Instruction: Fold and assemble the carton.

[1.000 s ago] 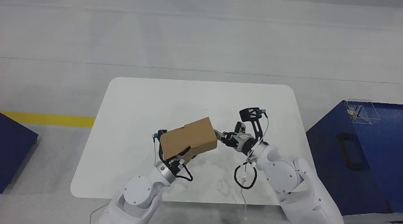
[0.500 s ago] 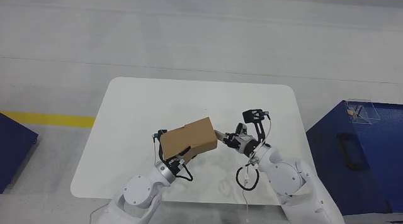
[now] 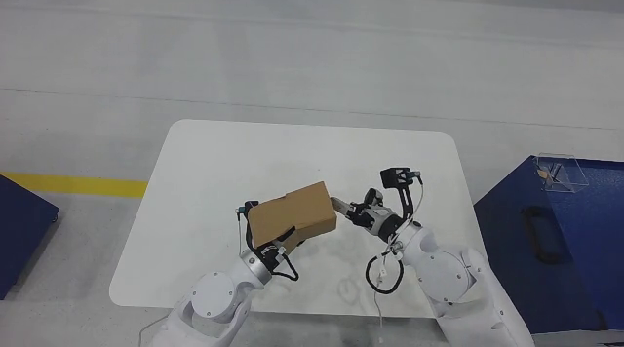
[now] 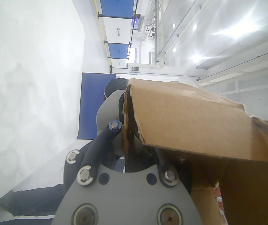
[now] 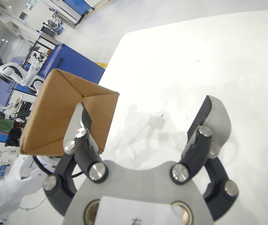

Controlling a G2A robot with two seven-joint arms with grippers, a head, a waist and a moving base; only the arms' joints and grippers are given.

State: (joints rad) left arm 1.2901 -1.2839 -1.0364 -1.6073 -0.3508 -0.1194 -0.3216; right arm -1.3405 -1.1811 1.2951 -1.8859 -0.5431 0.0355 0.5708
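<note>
My right wrist has swung out a touch to the side in the last second; the carton hasn't budged. From the top: carton [image 3: 292, 212] is up off the table [image 3: 214, 172], with my right jaws at its right end. Left wrist cam: left jaws clamped on the carton's ragged edge. Right wrist cam: right jaws spread wide, one finger [image 5: 82, 115] at the carton's folded end, the other over the table.

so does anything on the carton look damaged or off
Yes: the carton has ragged, frayed flap edges beside the left gripper, with a torn notch at one corner. Its folded end facing the right gripper looks clean.
</note>
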